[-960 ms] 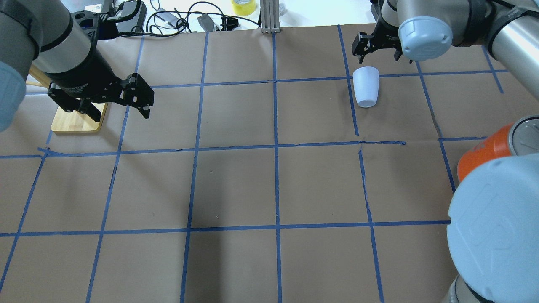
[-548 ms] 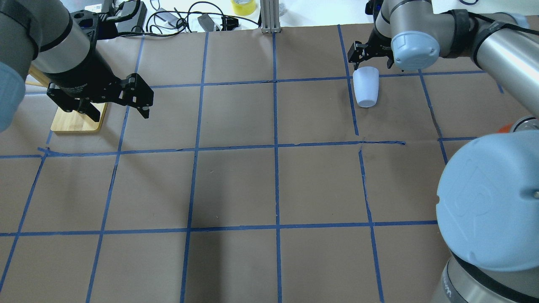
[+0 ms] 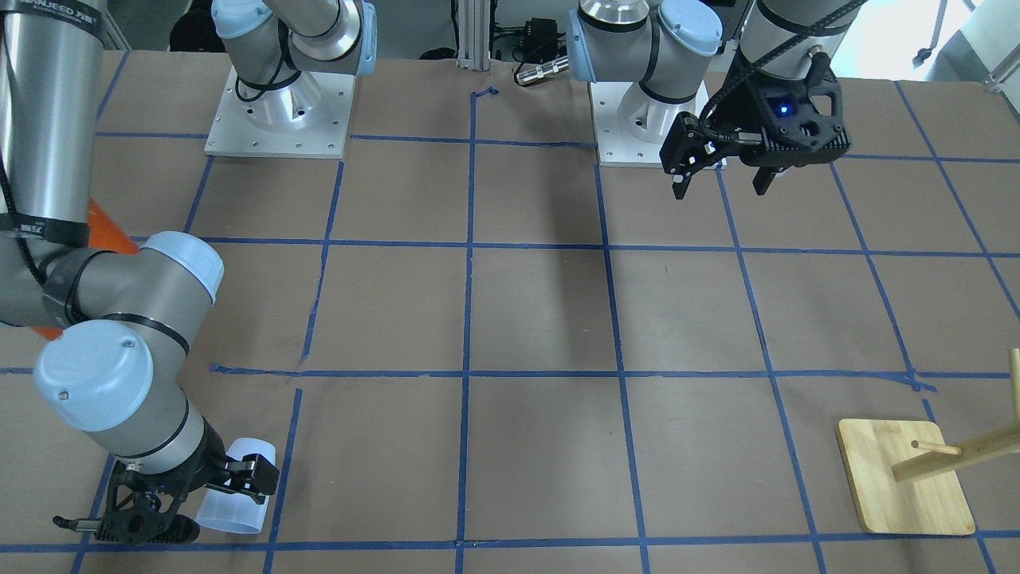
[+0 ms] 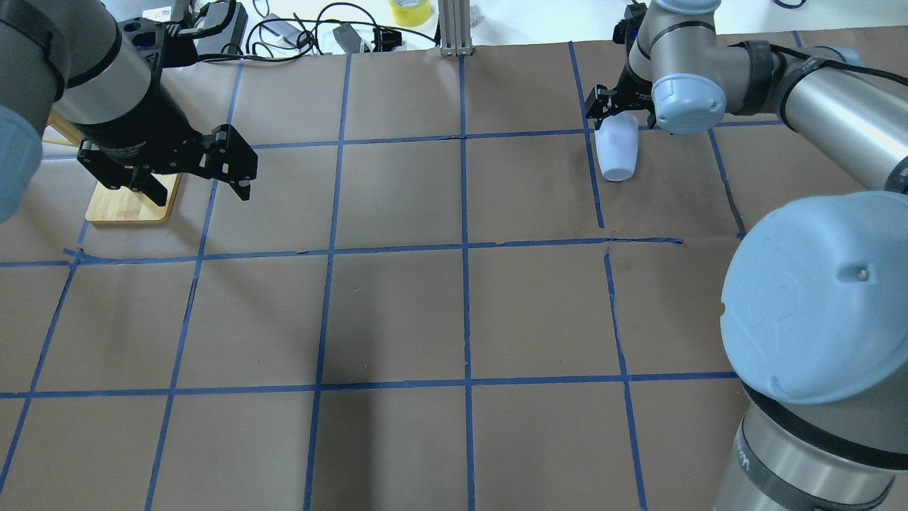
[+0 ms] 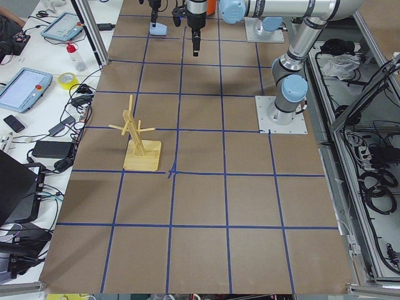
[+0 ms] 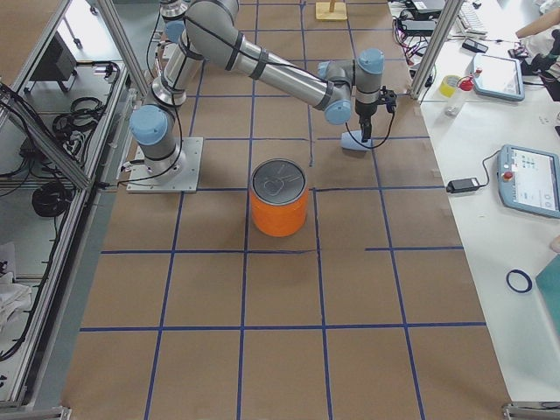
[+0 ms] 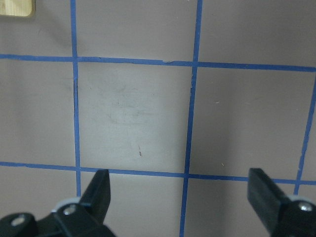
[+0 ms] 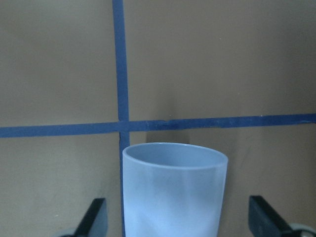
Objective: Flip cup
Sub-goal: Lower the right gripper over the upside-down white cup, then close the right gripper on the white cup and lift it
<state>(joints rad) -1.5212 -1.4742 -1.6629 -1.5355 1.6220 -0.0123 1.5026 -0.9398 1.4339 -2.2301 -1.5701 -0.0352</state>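
The cup (image 4: 617,152) is a small pale bluish-white tumbler at the far right of the table. It appears to lie on its side, wider end away from the robot. It also shows in the front view (image 3: 231,510) and the right wrist view (image 8: 175,192). My right gripper (image 4: 621,117) is open, its fingers (image 8: 96,217) still above the cup, apart from it. My left gripper (image 4: 202,188) is open and empty, hovering above the table at the far left; the left wrist view (image 7: 178,180) shows only bare paper between its fingers.
A large orange can (image 6: 280,210) with a silver top stands nearer the robot on the right; my right arm's elbow (image 4: 816,298) hides it in the overhead view. A wooden peg rack (image 3: 904,486) stands at the far left, below my left gripper. Blue tape grids the brown paper.
My right gripper has moved down and closer until its open fingers are just above the cup. The right elbow swung in over the orange can. The cup and left arm have not moved.
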